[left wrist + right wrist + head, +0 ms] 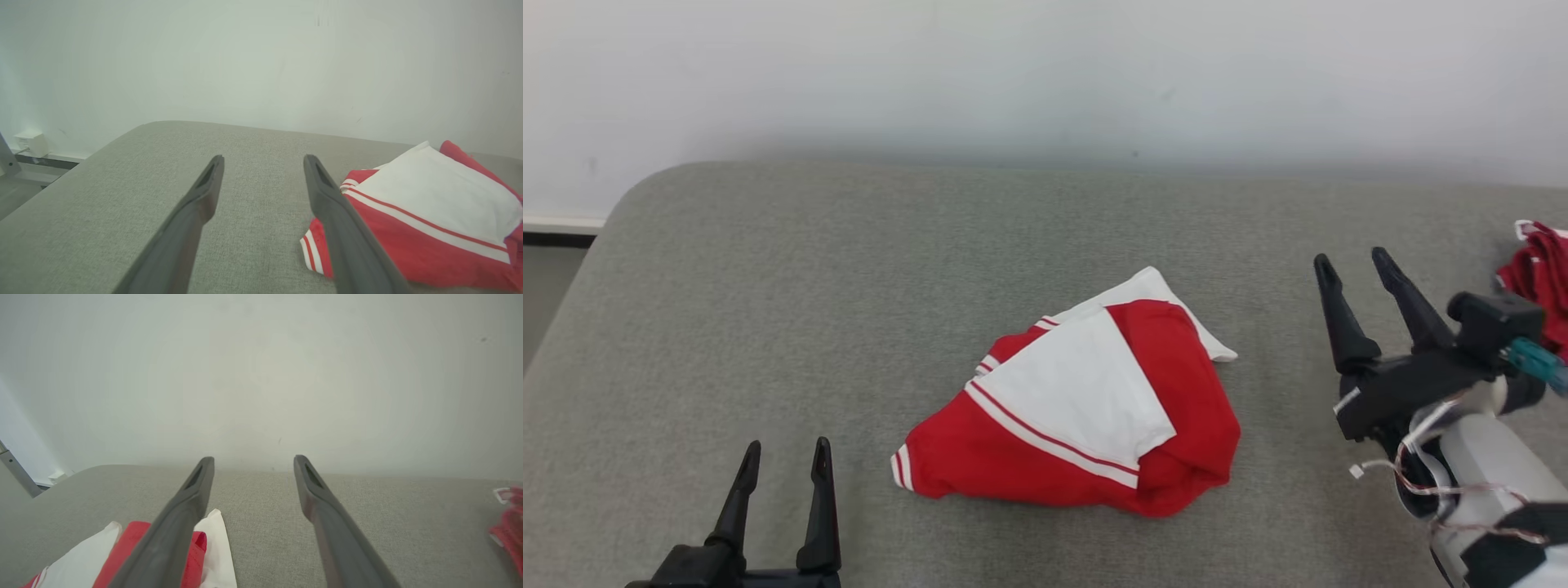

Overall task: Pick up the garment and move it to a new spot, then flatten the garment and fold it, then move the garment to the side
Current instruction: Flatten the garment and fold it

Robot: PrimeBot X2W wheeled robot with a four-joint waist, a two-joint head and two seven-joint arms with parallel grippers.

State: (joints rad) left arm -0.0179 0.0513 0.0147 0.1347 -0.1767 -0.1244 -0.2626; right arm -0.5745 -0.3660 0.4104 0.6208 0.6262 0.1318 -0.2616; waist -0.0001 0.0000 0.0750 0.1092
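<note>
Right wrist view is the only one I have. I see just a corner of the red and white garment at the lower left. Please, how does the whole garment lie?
Observer: In the head view the garment lies loosely bunched in the middle of the grey padded surface. A white panel lies over the red, and it is not flattened.
Operator: Where is the left claw?
Observer: The left claw is open and empty, low at the near left, apart from the garment.
Operator: What is the red blur at my right edge?
Observer: It is a second red cloth with white trim, crumpled at the right edge of the surface, to the right of the right claw.
</note>
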